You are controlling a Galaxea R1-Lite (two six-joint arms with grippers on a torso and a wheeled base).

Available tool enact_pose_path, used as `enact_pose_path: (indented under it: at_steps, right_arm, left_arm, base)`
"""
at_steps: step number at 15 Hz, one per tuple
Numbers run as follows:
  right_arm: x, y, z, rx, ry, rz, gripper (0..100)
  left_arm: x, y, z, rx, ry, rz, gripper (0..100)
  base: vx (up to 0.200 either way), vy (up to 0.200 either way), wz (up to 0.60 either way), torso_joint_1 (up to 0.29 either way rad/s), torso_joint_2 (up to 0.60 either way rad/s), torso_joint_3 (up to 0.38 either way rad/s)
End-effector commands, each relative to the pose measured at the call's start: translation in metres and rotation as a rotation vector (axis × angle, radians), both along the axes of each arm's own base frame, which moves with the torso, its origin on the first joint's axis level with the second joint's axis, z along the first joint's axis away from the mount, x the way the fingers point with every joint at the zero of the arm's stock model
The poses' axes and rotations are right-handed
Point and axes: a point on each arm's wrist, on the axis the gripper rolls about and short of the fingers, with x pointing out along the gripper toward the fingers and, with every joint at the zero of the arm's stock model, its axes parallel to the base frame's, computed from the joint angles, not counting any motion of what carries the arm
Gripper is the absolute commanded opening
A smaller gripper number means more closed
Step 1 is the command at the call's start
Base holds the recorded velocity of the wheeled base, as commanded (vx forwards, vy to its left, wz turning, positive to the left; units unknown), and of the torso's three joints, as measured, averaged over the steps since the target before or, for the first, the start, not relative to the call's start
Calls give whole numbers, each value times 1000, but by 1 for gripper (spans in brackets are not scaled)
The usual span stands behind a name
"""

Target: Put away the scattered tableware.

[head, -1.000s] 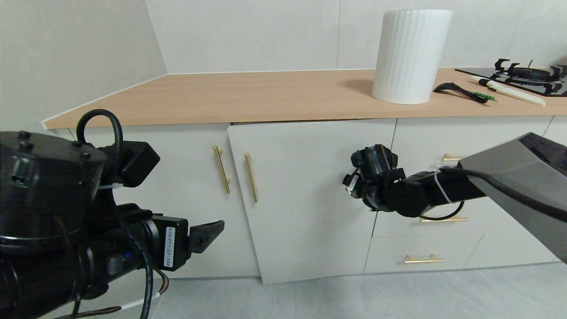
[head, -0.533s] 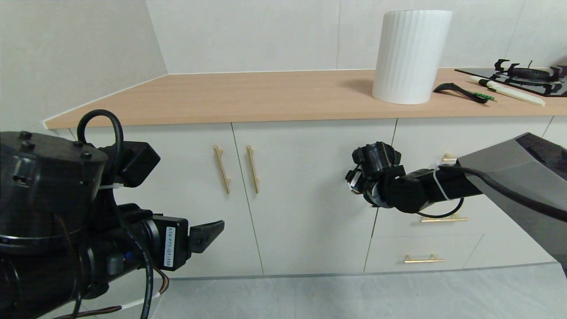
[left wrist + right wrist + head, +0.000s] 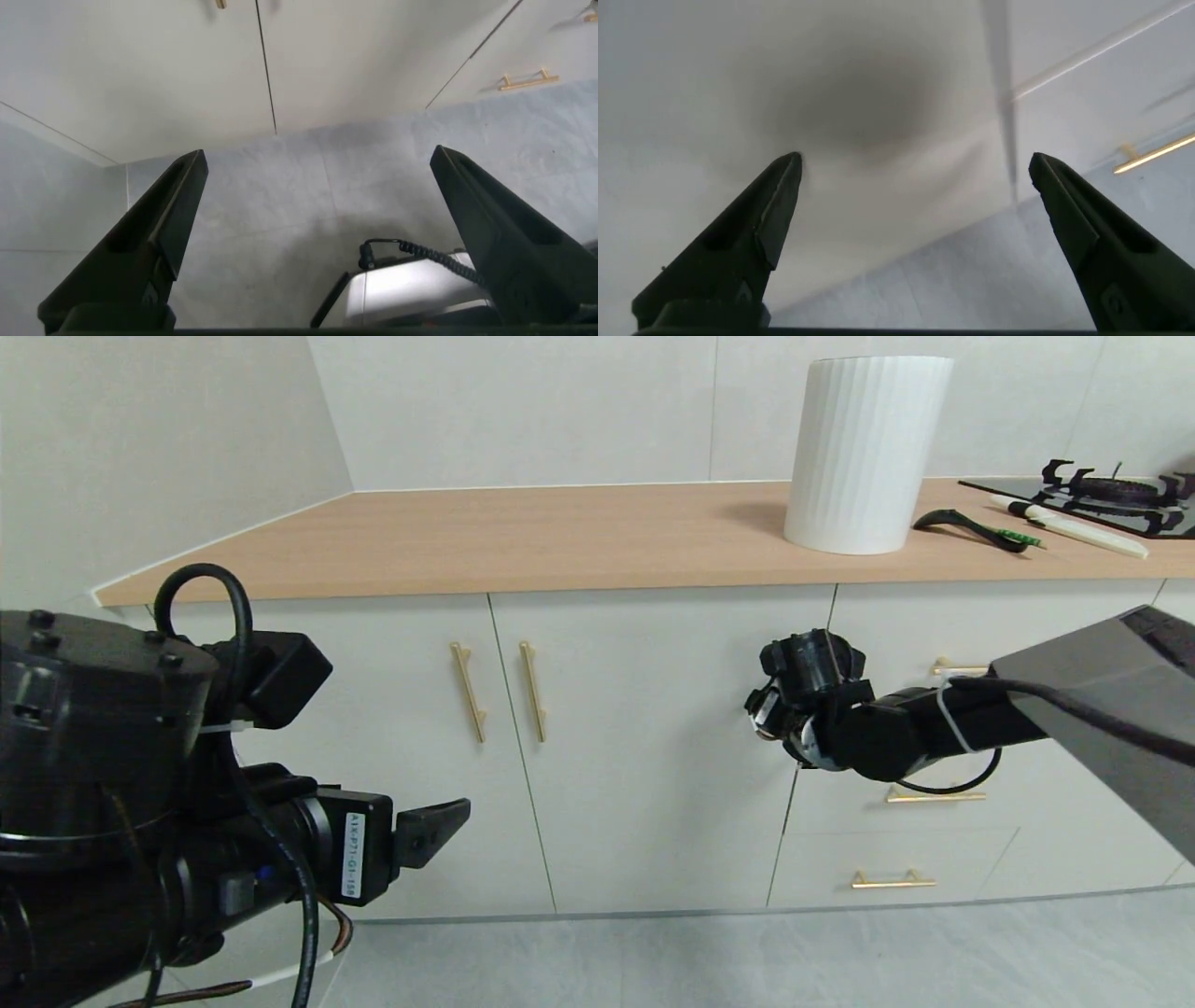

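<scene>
My right gripper (image 3: 761, 714) (image 3: 915, 159) is open, close in front of the shut white cabinet door (image 3: 644, 737), near the door's right edge, with nothing between its fingers. My left gripper (image 3: 439, 826) (image 3: 318, 154) is open and empty, low at the left, pointing down over the grey floor. On the wooden countertop (image 3: 523, 537) at the far right lie a black ladle (image 3: 971, 527), a green-handled utensil (image 3: 1019, 537) and a long white utensil (image 3: 1074, 529).
A tall white ribbed container (image 3: 864, 453) stands on the counter beside the utensils. A black stove (image 3: 1111, 490) sits at the far right. Two gold handles (image 3: 532, 691) mark the double doors; drawers with gold handles (image 3: 892, 882) lie behind the right arm.
The cabinet door, ajar one second ago, has swung shut. My right gripper has since drawn slightly to the right. The left arm has barely moved.
</scene>
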Motion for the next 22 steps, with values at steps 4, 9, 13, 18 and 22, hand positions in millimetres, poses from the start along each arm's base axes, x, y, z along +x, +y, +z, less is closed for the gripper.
enact_pose_path:
  at_steps: [4, 9, 13, 18, 22]
  right_arm:
    - [-97, -66, 92, -26, -98, 18, 100]
    - [-249, -144, 109, -124, -210, 25, 100]
    - [-380, -197, 78, -378, -421, -12, 100]
    - [-449, -213, 38, -507, -438, -80, 100]
    - [-456, -203, 29, -499, -422, -274, 100]
  left_arm:
    - [-34, 42, 8, -49, -98, 103, 100]
    - [-125, 113, -18, -96, -321, 245, 100]
    - [-193, 137, -62, 14, -437, 359, 100]
    - [-211, 138, -76, 19, -459, 402, 100]
    - [-213, 133, -76, 67, -460, 554, 100]
  base:
    - [0, 0, 0, 0, 0, 0]
    - [0, 0, 0, 0, 0, 0]
    - [0, 0, 0, 0, 0, 0]
    - [0, 0, 0, 0, 0, 0]
    - [0, 0, 0, 0, 0, 0]
